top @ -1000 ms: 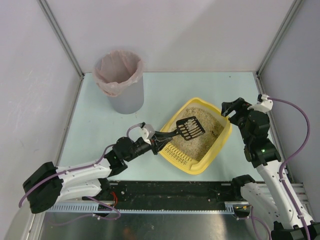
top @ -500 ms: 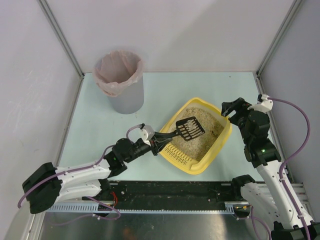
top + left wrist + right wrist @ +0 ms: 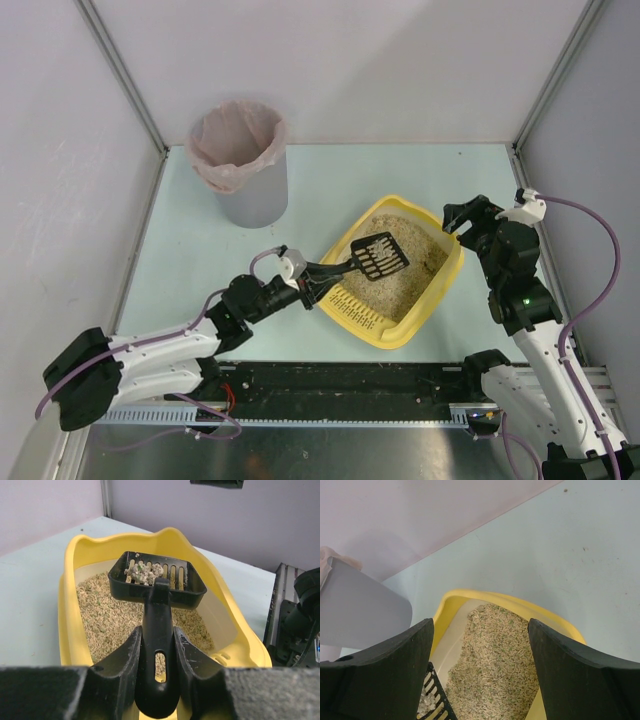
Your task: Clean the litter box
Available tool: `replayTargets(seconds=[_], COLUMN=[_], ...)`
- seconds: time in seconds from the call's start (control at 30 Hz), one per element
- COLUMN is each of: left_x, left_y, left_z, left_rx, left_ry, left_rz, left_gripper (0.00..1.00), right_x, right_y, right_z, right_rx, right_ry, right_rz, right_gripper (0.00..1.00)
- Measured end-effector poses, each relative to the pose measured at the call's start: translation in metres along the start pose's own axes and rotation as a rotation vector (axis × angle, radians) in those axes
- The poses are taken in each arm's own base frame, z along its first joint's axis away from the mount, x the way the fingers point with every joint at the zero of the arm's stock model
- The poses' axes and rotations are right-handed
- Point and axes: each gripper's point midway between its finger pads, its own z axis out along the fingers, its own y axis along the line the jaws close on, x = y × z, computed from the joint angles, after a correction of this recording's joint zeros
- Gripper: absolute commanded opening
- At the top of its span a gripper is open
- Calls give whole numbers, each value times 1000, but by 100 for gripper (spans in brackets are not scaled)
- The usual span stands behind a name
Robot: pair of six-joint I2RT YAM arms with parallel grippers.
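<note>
The yellow litter box (image 3: 448, 285) with beige litter sits right of the table's middle; it also shows in the left wrist view (image 3: 67, 605) and the right wrist view (image 3: 470, 597). My left gripper (image 3: 312, 285) is shut on the handle of a black slotted scoop (image 3: 380, 256), held above the litter. The scoop (image 3: 157, 577) carries a grey-white clump (image 3: 144, 571). My right gripper (image 3: 455, 218) is open and empty above the box's far right corner; its fingers (image 3: 385, 675) frame the litter.
A grey bin with a pink liner (image 3: 240, 160) stands at the back left of the table; its side shows in the right wrist view (image 3: 360, 610). White walls enclose the table on three sides.
The scoop and my left gripper have not moved. The right arm has not moved.
</note>
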Motion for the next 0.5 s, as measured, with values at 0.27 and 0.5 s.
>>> replayTargets(seconds=[0.27,0.5], left_x=[5,-1], left_y=[-2,0], left_z=[2,-2], left_rx=[9,-8], left_ry=[16,7], left_rz=[-8,2], left_gripper=[0,0], right_x=[0,0], right_y=[0,0], right_z=[0,0], right_rx=[0,0], right_ry=[0,-1], right_rz=[0,0], right_gripper=[81,81])
